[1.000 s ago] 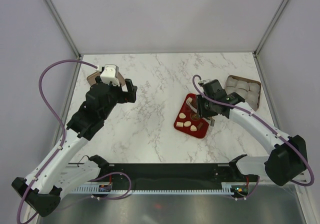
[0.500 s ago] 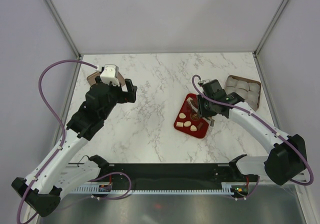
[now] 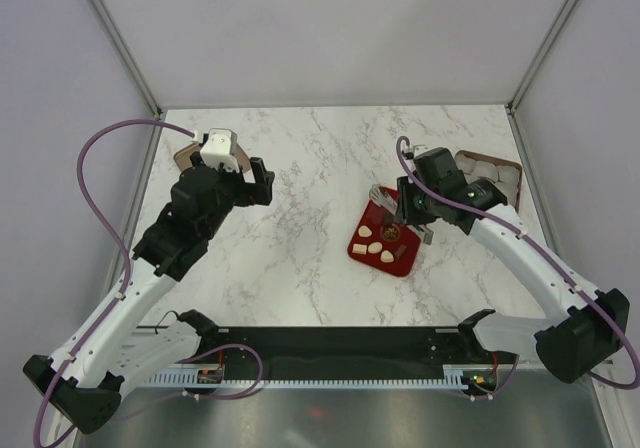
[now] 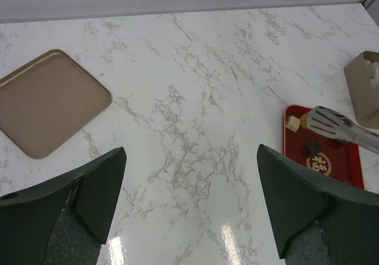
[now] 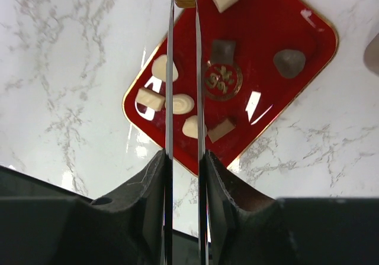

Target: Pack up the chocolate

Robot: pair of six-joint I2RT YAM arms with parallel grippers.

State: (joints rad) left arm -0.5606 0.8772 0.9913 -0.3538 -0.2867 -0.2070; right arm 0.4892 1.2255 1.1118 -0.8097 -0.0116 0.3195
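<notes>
Marble-veined white table (image 3: 320, 148) beneath the right claw (image 3: 381, 199), enclosed beyond it by plain lilac walls (image 3: 330, 28) and grey corner posts (image 3: 120, 46).

Chocolates (image 5: 182, 104) lie on the tray (image 5: 296, 22), and tongs (image 4: 329, 122) hang over its back edge. A box (image 3: 500, 176) sits just right of and behind the tray. A flat lid (image 4: 50, 99) lies well left of and behind it.

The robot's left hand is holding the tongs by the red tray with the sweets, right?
No, it's the right gripper that holds the tongs by the red tray with the sweets. The right wrist view shows it.
</notes>
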